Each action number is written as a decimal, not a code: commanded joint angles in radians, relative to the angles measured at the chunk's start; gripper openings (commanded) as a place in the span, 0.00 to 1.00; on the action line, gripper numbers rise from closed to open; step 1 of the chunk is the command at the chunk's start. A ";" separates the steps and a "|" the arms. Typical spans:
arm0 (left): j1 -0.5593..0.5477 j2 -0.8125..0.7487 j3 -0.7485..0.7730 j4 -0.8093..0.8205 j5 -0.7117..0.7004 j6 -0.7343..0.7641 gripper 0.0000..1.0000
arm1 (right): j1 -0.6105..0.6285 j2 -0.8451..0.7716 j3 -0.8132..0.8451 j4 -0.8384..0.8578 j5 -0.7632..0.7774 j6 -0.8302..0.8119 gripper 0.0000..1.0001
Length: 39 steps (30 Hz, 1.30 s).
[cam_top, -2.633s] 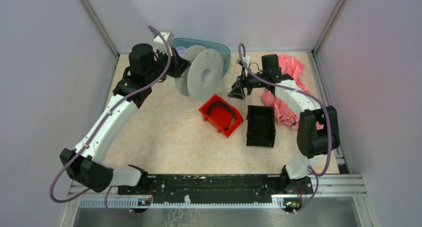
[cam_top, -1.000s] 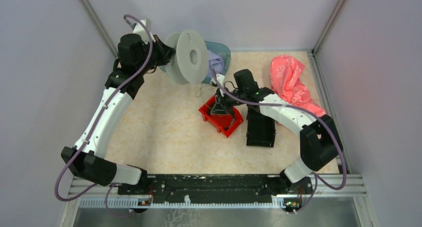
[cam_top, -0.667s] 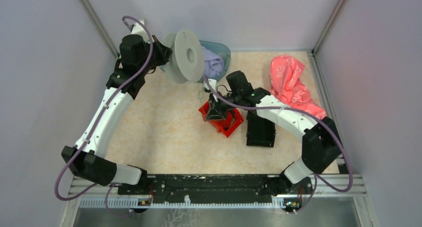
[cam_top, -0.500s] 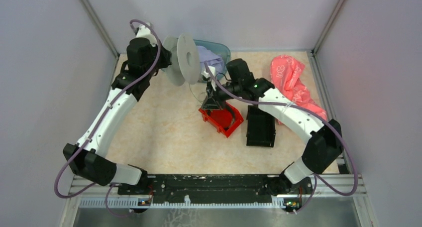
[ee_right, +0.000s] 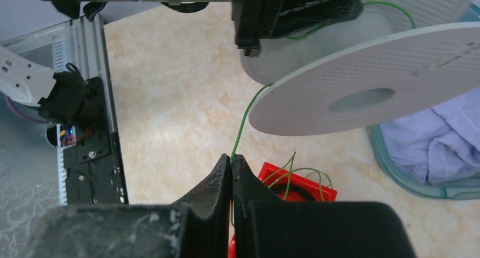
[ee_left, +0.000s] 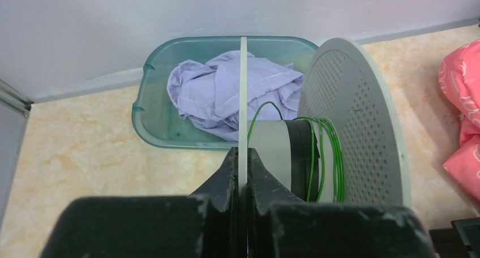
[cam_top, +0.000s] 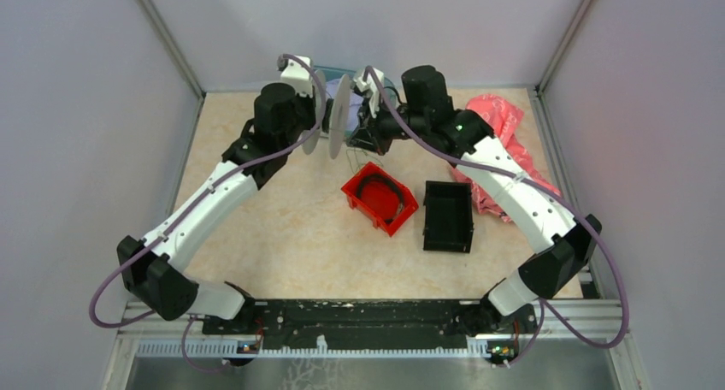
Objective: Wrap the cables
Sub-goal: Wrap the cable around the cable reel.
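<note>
The cables show as thin green wire (ee_left: pixel 324 156), a few turns lying round the hub of a white spool (cam_top: pixel 340 125). My left gripper (ee_left: pixel 243 156) is shut on the spool's near flange (ee_left: pixel 243 94) and holds it in the air, edge-on, above the back of the table. Close by the spool's right side, my right gripper (ee_right: pixel 232 159) is shut on a strand of the green wire (ee_right: pixel 247 117) that runs up to the spool. More loops of it trail below over the red bin (ee_right: pixel 300 185). No yellow or orange wires can be made out.
A teal tub (ee_left: pixel 148 128) holding lilac cloth (ee_left: pixel 226 94) stands against the back wall behind the spool. The red bin (cam_top: pixel 380 197) and a black bin (cam_top: pixel 448 216) sit mid-table. A pink cloth (cam_top: pixel 506 116) lies at the back right.
The left arm has swung the spool rightwards and turned it edge-on to the top camera. The right gripper has risen from the red bin to the spool's right side, still pinching the wire.
</note>
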 commanded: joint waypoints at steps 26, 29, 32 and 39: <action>-0.094 -0.111 -0.127 0.132 0.277 0.272 0.00 | -0.164 -0.055 0.044 0.098 0.369 0.058 0.00; -0.094 -0.115 -0.121 0.122 0.301 0.262 0.00 | -0.166 -0.058 -0.003 0.124 0.427 0.043 0.00; -0.094 -0.117 -0.114 0.109 0.330 0.253 0.00 | -0.167 -0.065 -0.051 0.164 0.495 0.007 0.00; -0.093 -0.124 -0.120 0.103 0.359 0.237 0.00 | -0.183 -0.074 -0.181 0.242 0.555 -0.021 0.05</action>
